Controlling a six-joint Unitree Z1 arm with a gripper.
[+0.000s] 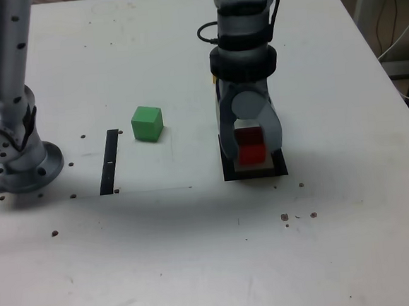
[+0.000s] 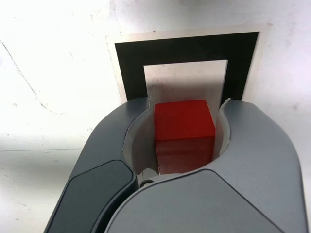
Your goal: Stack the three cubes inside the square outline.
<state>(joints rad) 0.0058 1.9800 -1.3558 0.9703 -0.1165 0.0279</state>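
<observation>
The small solid red cube (image 2: pixel 183 121) has equal sides, so it has no long axis. It is between the two grey curved jaws (image 2: pixel 182 104); whether they pinch it or stand a little apart from it, I cannot tell. In the exterior view, the red cube is over the cream centre of the thick black square outline (image 1: pixel 280 165), and one face points toward the camera. The small green cube (image 1: pixel 147 123) sits on the white table (image 1: pixel 164 269) with one face turned mostly toward the camera.
</observation>
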